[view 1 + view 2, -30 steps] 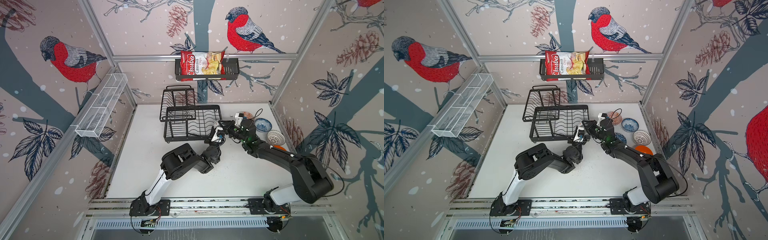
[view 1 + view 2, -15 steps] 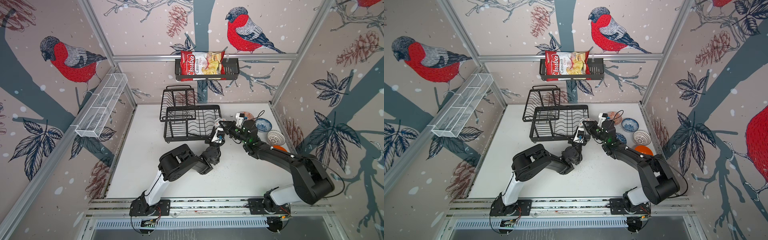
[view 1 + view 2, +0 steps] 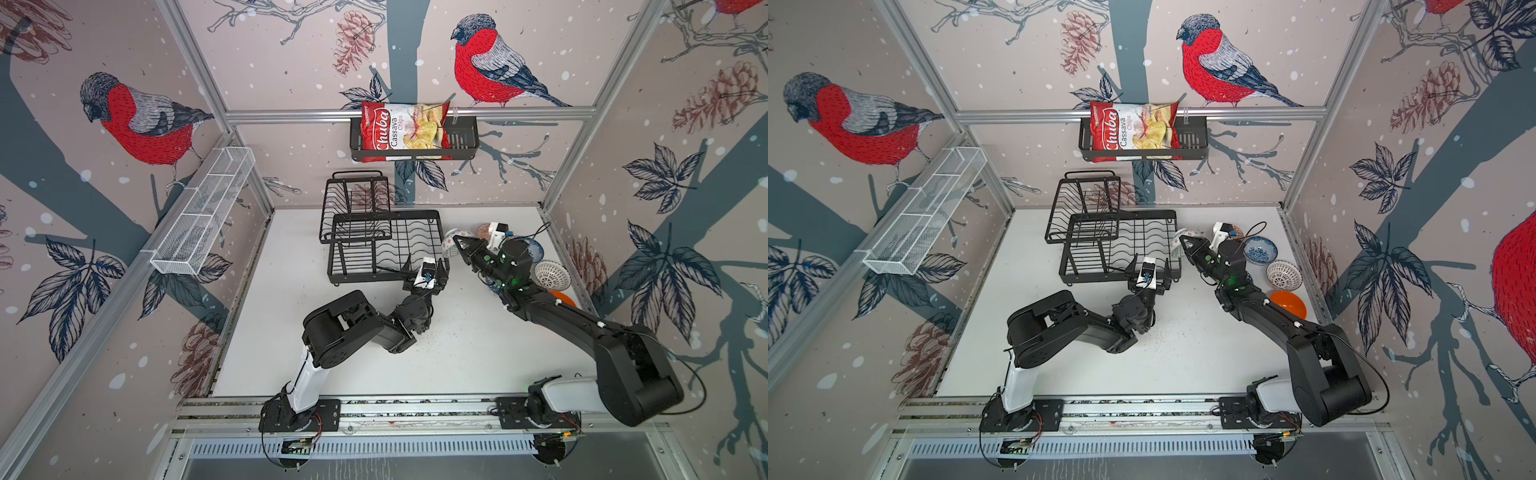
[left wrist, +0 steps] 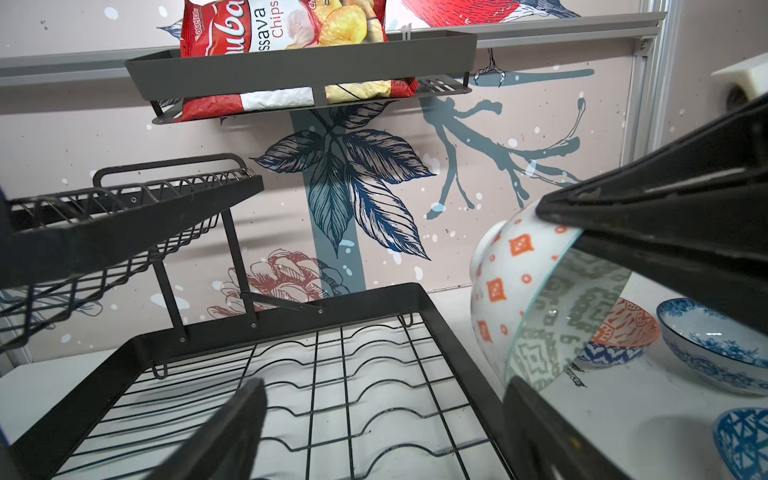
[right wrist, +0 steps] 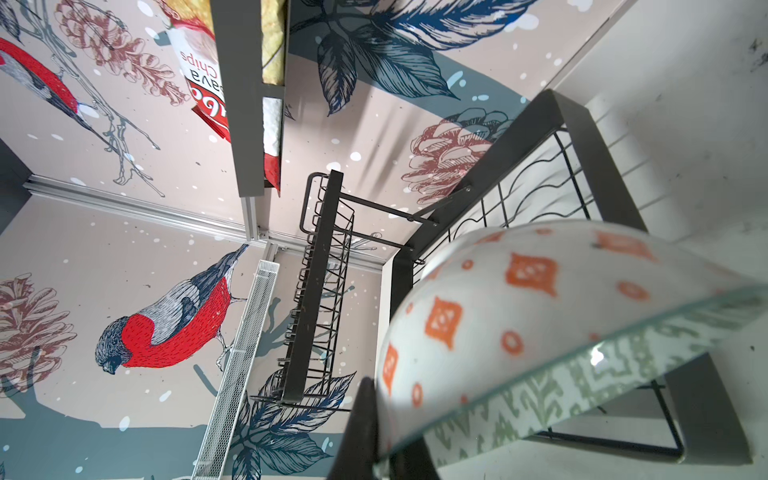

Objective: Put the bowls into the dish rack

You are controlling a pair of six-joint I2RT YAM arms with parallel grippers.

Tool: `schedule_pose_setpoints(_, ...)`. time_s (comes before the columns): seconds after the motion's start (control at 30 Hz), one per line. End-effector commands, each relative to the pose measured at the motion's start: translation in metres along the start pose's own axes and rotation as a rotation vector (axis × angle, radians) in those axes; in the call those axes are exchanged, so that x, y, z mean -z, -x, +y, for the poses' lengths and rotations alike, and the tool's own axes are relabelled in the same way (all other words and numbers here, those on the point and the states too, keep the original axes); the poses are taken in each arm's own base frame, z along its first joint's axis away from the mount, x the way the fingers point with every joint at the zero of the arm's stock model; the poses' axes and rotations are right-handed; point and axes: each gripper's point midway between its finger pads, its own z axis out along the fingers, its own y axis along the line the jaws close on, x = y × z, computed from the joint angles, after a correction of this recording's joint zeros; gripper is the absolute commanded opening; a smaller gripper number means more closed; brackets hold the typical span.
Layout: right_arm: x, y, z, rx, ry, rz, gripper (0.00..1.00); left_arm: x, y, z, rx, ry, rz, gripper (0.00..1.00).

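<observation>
The right hand (image 3: 457,242) clamps the green-patterned bowl (image 3: 446,250), tilted, at the right edge of the rack (image 3: 415,213); the left hand (image 3: 427,266) is spread apart nearby.

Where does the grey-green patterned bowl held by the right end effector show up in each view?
In a top view: grey-green bowl, just right of the dish rack.
In a top view: again at the rack's right rim.
Left wrist: tilted on edge, beside the rack's lower tray.
Right wrist: close up in the foreground.
Shared landmark: the dish rack.
</observation>
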Motion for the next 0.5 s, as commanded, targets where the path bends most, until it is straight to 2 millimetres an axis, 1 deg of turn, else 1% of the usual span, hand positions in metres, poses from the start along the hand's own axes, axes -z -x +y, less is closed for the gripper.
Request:
schedule_pose_setpoints(0.0, 0.005, 0.010, 0.015, 0.061, 0.045, -0.039, 0.00, 0.004, 0.002, -0.005, 0.037, -0.047, 0.027, 0.97)
schedule_pose_setpoints(0.13, 0.005, 0.013, 0.020, 0.072, 0.069, -0.047, 0.00, 0.019, 0.008, -0.012, 0.053, -0.154, 0.094, 0.97)
schedule_pose_setpoints(0.23, 0.003, 0.012, 0.025, 0.083, 0.097, -0.050, 0.00, 0.033, 0.008, -0.007, 0.080, -0.209, 0.167, 0.97)
schedule_pose_setpoints(0.37, -0.003, 0.007, 0.032, 0.144, 0.116, -0.065, 0.00, 0.056, 0.012, 0.013, 0.122, -0.236, 0.258, 0.98)
schedule_pose_setpoints(0.47, -0.010, 0.001, 0.040, 0.187, 0.132, -0.082, 0.00, 0.070, 0.019, 0.035, 0.132, -0.224, 0.291, 0.98)
